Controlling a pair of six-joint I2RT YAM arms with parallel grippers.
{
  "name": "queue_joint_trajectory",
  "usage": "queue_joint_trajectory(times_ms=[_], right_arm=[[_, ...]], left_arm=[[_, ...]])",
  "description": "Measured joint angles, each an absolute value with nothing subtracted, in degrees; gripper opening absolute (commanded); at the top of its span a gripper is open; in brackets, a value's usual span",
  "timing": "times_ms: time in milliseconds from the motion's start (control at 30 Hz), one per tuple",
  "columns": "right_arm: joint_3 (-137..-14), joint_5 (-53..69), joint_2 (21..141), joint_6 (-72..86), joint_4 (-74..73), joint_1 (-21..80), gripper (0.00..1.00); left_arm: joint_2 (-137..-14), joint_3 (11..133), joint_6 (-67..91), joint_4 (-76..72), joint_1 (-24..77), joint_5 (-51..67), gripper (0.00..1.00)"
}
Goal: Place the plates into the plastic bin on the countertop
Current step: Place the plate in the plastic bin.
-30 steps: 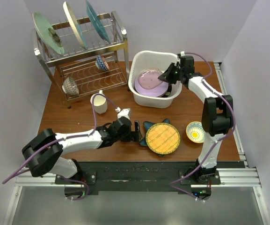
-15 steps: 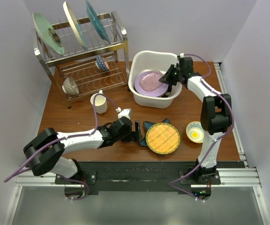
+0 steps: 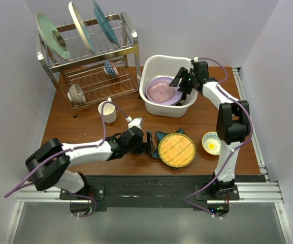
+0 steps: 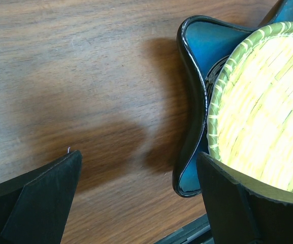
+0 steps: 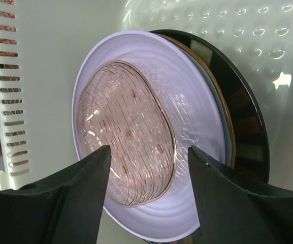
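left wrist: left end effector (image 4: 141, 198) released, at the rim of amber plate (image 4: 263, 107), stacked on star plate (image 4: 197, 56) on surface (image 4: 85, 61). likely stiff, slick, breakable; pinch rim. right end effector (image 5: 149, 168) released over lavender plate (image 5: 197, 132) in bin (image 5: 50, 40).

left claw (image 3: 148, 142) low, jaws parted, right claw (image 3: 179, 84) stretched forward, jaws parted

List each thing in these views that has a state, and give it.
plastic bin: upright, holding plates.
lavender plate: in the bin, atop other plates.
blue star plate: flat on the table.
amber plate: resting on the blue star plate.
left gripper: open, empty.
right gripper: open, empty.
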State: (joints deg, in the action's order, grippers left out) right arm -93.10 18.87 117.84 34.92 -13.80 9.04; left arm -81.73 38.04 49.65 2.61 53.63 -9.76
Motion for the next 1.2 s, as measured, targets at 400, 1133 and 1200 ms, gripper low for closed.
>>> queue_joint_trajectory(times_ms=[400, 1133, 1200], right_arm=[[-87.83, 15.88, 102.37, 34.24, -13.61, 9.21, 0.73], [-61.63, 18.0, 77.95, 31.48, -14.13, 9.21, 0.73], [-59.59, 18.11, 76.31, 31.29, -14.33, 9.21, 0.73]], left_arm=[[-78.39, 38.04, 48.86, 0.99, 53.63, -9.43, 0.99], [-77.01, 39.77, 47.35, -4.69, 57.71, -3.36, 0.95], [-77.1, 39.77, 47.51, -5.52, 58.13, -2.81, 0.95]])
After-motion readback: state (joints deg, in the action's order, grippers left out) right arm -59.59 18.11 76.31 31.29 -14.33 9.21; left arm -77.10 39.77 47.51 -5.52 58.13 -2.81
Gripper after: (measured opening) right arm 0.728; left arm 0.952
